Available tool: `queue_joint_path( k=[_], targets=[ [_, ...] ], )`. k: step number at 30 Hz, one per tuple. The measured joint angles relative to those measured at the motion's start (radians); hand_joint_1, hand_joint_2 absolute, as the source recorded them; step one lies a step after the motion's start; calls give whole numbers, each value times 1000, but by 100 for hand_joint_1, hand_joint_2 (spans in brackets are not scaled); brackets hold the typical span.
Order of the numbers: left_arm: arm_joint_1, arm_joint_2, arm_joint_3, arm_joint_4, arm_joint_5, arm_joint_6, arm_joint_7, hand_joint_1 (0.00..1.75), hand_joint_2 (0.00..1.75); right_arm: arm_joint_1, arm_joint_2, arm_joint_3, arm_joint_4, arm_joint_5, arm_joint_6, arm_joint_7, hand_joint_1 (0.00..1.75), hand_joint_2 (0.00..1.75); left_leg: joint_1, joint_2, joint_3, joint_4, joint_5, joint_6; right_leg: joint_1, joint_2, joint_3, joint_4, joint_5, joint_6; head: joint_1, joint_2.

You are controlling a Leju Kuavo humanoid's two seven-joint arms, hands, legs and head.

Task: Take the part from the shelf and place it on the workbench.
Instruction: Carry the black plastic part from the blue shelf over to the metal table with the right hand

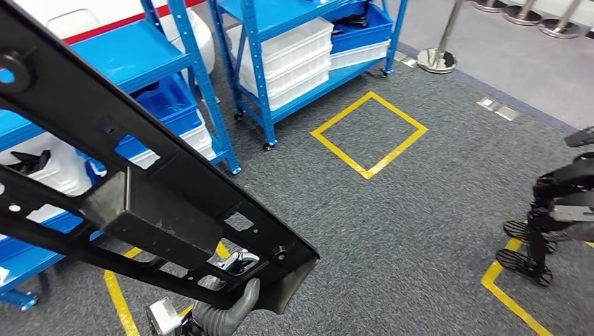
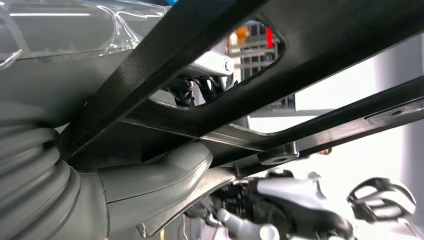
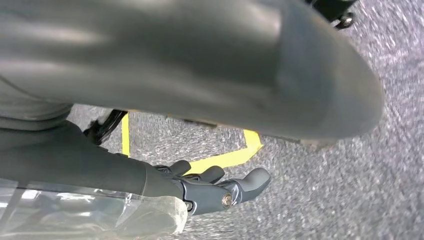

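1. While the long black part [image 1: 150, 210] crosses the head view from its upper left to its lower middle, its near end sits on the left hand [image 1: 235, 301]; the grey thumb presses up against its rounded end and the fingers [image 1: 238, 262] show through a cut-out, so this hand grips the part.
2. In the left wrist view the thumb [image 2: 165, 175] lies under a black rib of the part [image 2: 210, 65], and open slots in the frame let light through.
3. The right hand [image 3: 215, 192] shows in its own wrist view, fingers stretched out together and low over the carpet with nothing in them, so it is open; a smooth grey rounded shape hangs just above it.
4. Just beyond the part's near end, grey carpet [image 1: 392, 238] spreads wide and bare, marked by a yellow taped square [image 1: 369, 134].
5. Right of that square, at the picture's edge, stands a dark legged robot [image 1: 553, 217] on a yellow tape corner [image 1: 508, 294].
6. Behind the part, blue shelf racks [image 1: 256, 70] on castors hold white bins [image 1: 294, 56] and blue bins [image 1: 361, 31]; a narrow aisle runs between the two racks.
7. Farthest off, beyond the square, chrome stanchion bases [image 1: 436, 59] line the carpet's edge.
8. No writing or label can be read anywhere.
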Motion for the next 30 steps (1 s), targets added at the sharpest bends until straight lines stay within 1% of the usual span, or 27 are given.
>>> queue_joint_path(
  k=[2, 3, 4, 6, 7, 8, 9, 10, 11, 12, 13, 14, 15, 16, 17, 18, 19, 21, 22, 23, 24, 25, 26, 27, 28, 29, 30],
  targets=[
    [-4, -1, 1, 0, -1, -7, -9, 175, 175, -1, -4, 0, 0, 1, 0, -2, 0, 0, 0, -44, 64, -139, 54, 8, 0, 26, -3, 0, 5, 6, 0, 0],
    [-6, -2, 1, 0, -1, -9, -13, 175, 175, -2, -5, 0, 0, 2, 0, -2, 0, 0, -1, -61, 82, -181, 67, 11, -1, 36, -7, 1, 8, 11, 0, 0],
    [-7, -4, 2, 1, -1, -9, -16, 175, 175, -2, -7, 0, 0, 4, 0, -2, 0, 0, -4, -71, 88, -199, 69, 12, -3, 46, -11, 1, 12, 17, 0, 0],
    [-8, -7, 3, 1, -2, -10, -19, 175, 175, 1, -10, 0, 0, 6, 0, -2, 0, 0, -6, -54, 87, -204, 75, 16, -7, 61, -18, -2, 18, 29, 0, 0],
    [-10, -9, 3, 1, -2, -11, -20, 175, 175, 3, -12, 0, 0, 8, 0, -2, 0, 0, -6, -44, 88, -209, 80, 21, -6, 50, -23, 5, 13, 33, 1, 0],
    [-11, -12, 4, 1, -3, -12, -23, 175, 175, 5, -14, 0, 0, 10, 0, -1, 0, 0, -4, -32, 88, -215, 86, 28, -5, 28, -34, 27, -5, 37, 2, 0],
    [-12, -15, 4, 1, -3, -13, -26, 175, 175, 6, -15, 1, 0, 12, 0, -1, 0, 0, -3, -19, 88, -219, 90, 33, -3, 0, -54, 72, -35, 39, 4, 0],
    [-11, -16, 5, 2, -3, -13, -29, 175, 175, 4, -17, 1, 0, 15, 0, 0, 0, 0, -5, -5, 87, -220, 92, 35, -2, -30, -82, 136, -73, 40, 6, 0],
    [-9, -17, 5, 4, -4, -13, -32, 175, 175, 3, -18, 1, 0, 18, 0, -1, 0, 0, -7, 10, 85, -220, 92, 37, -2, -45, -111, 208, -109, 42, 8, 0],
    [-7, -17, 6, 6, -4, -14, -36, 175, 175, 2, -20, 1, 0, 21, 0, -3, 0, 0, -8, 26, 84, -219, 92, 37, -2, -52, -134, 267, -132, 45, 9, 0],
    [-5, -18, 6, 8, -4, -15, -39, 175, 175, 2, -23, 1, 0, 23, 0, -5, 0, 0, -8, 40, 83, -219, 92, 37, -3, -55, -140, 292, -136, 47, 9, 0],
    [-5, -20, 6, 9, -4, -16, -44, 175, 175, 3, -26, 1, 0, 23, 0, -10, 0, 0, -8, 53, 83, -218, 92, 37, -4, -59, -127, 277, -122, 50, 9, 0],
    [-5, -23, 6, 11, -4, -17, -47, 175, 175, 3, -31, 1, 0, 23, 0, -14, 0, 0, -7, 65, 83, -217, 91, 35, -4, -69, -92, 220, -94, 52, 9, 0],
    [-5, -26, 6, 12, -4, -18, -50, 175, 175, 3, -35, 1, 0, 22, 0, -19, 0, 0, -7, 76, 83, -214, 89, 33, -5, -90, -48, 142, -65, 53, 9, 0],
    [-5, -29, 7, 13, -4, -18, -53, 175, 175, 1, -38, 1, 0, 22, 0, -23, 0, 0, -10, 84, 82, -210, 86, 28, -3, -110, -11, 73, -43, 51, 9, 0],
    [-5, -31, 8, 14, -5, -19, -54, 175, 175, -2, -40, 1, 0, 21, 0, -27, 0, 0, -13, 93, 81, -206, 83, 24, -1, -126, 13, 25, -31, 47, 9, 0],
    [-5, -33, 8, 15, -6, -19, -56, 175, 175, -4, -42, 1, 0, 17, 0, -31, 0, 0, -16, 100, 80, -203, 81, 21, 2, -131, 22, 4, -29, 41, 9, 0],
    [-5, -35, 10, 17, -7, -19, -61, 175, 175, -3, -47, 0, 0, 6, 0, -42, 0, 0, -17, 116, 80, -201, 79, 15, 5, -112, 17, 1, -27, 26, 8, 0],
    [-5, -37, 11, 18, -6, -18, -65, 175, 175, -2, -49, 0, 0, 0, 0, -47, 0, 0, -14, 111, 78, -195, 73, 10, 4, -102, 16, 0, -25, 21, 8, 0],
    [-5, -38, 12, 19, -4, -18, -69, 175, 175, -1, -51, 0, 0, -3, 0, -50, 0, 0, -10, 95, 71, -175, 57, 5, 3, -93, 15, 0, -22, 15, 7, 0],
    [-4, -39, 13, 20, -1, -17, -74, 175, 175, -2, -52, 0, 0, -2, 0, -51, 0, 0, -6, 70, 53, -131, 29, -1, 1, -83, 13, -1, -19, 10, 7, 0],
    [-3, -39, 15, 21, 3, -16, -80, 175, 175, -4, -54, 0, 0, 1, 0, -51, 0, 0, -3, 42, 25, -67, -6, -5, 0, -72, 11, -1, -16, 6, 6, 0],
    [0, -39, 16, 23, 7, -14, -85, 175, 175, -6, -55, 0, 0, 6, 0, -51, 0, 0, -2, 24, -8, 10, -41, -8, 1, -60, 8, -1, -14, 2, 6, 0],
    [5, -39, 19, 25, 11, -9, -91, 175, 175, -7, -56, 0, 0, 14, 0, -49, 0, 0, -2, 16, -38, 76, -65, -9, 1, -47, 6, -1, -13, 0, 5, 0],
    [10, -39, 22, 27, 15, -4, -97, 175, 175, -6, -57, 0, 0, 22, 0, -47, 0, 0, -2, 12, -55, 111, -72, -8, 2, -34, 5, -1, -11, -1, 5, 0],
    [16, -39, 26, 28, 20, 3, -104, 175, 175, -6, -58, 0, 0, 31, 0, -44, 0, 0, -2, 9, -52, 104, -57, -6, 2, -20, 5, -1, -10, -1, 5, 0],
    [22, -38, 32, 28, 28, 9, -111, 175, 175, -6, -59, 1, 0, 41, 0, -39, 0, 0, -2, 3, -29, 55, -26, -3, 2, -6, 5, -1, -9, 0, 5, 0]
  ],
)
